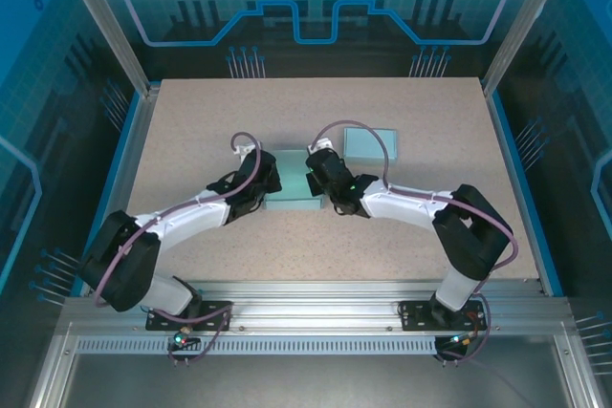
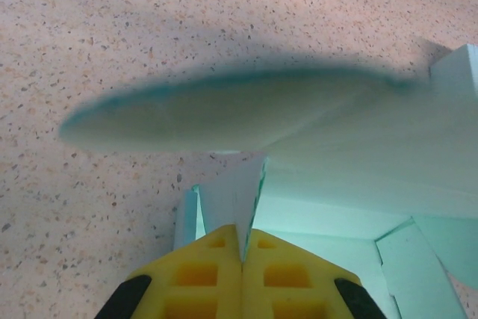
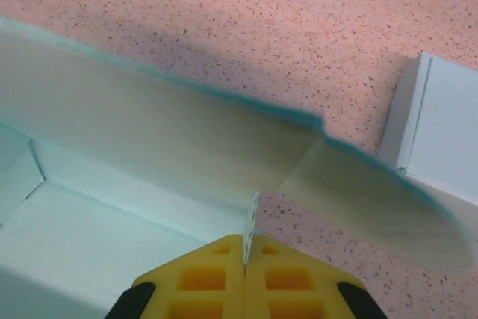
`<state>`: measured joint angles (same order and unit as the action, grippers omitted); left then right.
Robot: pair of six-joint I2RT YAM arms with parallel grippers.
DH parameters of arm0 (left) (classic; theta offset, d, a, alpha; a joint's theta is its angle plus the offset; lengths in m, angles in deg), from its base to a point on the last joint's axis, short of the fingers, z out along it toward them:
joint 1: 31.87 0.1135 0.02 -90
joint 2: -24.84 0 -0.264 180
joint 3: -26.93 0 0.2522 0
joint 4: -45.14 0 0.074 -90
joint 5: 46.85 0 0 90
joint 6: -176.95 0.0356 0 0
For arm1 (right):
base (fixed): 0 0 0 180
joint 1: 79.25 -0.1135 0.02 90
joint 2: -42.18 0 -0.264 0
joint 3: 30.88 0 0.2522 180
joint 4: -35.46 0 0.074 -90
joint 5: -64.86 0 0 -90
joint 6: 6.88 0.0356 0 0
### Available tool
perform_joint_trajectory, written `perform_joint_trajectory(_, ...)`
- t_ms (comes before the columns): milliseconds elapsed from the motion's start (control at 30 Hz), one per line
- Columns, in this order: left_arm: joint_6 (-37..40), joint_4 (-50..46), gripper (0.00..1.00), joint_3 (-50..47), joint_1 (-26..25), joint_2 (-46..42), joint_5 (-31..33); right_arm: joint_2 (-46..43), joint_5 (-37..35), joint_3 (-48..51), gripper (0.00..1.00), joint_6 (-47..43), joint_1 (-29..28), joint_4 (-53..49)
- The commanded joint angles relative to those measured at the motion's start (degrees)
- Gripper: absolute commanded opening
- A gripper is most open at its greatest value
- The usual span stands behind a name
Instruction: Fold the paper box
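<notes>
Top view, table: the beige speckled table point(image 1: 191, 121) offered open surface along its left, near and far margins.
Top view, box: the pale teal paper box point(image 1: 290, 167) sat at the table's centre between the two wrists, well apart from every table edge.
Top view, second box: a smaller pale teal folded box point(image 1: 371, 145) stood near the first, on its far right side, just beyond the right wrist.
Top view, grippers: the left gripper point(image 1: 271, 182) met the box's left end and the right gripper point(image 1: 313, 177) its right end.
Left wrist, gripper: the left gripper point(image 2: 241, 235) was clenched, its yellow fingers point(image 2: 213, 274) pinching a thin upright paper panel point(image 2: 243, 192) seen edge-on.
Left wrist, flap: a rounded flap point(image 2: 224, 110) reached out over the table, which showed open beyond its curved edge.
Right wrist, gripper: the right gripper point(image 3: 244, 238) was clenched on the thin end edge of the box wall.
Right wrist, wall: the long side wall point(image 3: 149, 132) ran left from the grip, and a rounded tab point(image 3: 373, 199) ran right.
Right wrist, second box: its corner point(image 3: 441, 125) lay near the tab's tip, with no table showing between.
</notes>
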<state>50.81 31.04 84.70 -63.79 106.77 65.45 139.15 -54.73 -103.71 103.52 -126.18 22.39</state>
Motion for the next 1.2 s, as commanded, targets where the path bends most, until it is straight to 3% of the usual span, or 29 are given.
perform_joint_trajectory(0,-1.77,4.26,0.00,-2.98,-3.57,-2.23,-7.56,-0.41,7.93,2.96,0.00,1.06,-4.65,4.01)
perform_joint_trajectory(333,-1.71,6.89,0.00,-10.74,-5.65,-4.50,-4.40,-0.29,1.74,6.33,0.00,9.91,-9.48,5.18)
perform_joint_trajectory(533,-0.24,9.68,0.00,-13.81,-7.65,-2.31,-0.41,-0.88,2.40,6.61,0.00,14.81,-9.53,7.40)
perform_joint_trajectory(1167,-0.38,11.75,0.00,-12.99,-10.28,2.10,1.69,1.19,5.22,9.76,0.00,17.87,-9.65,14.43)
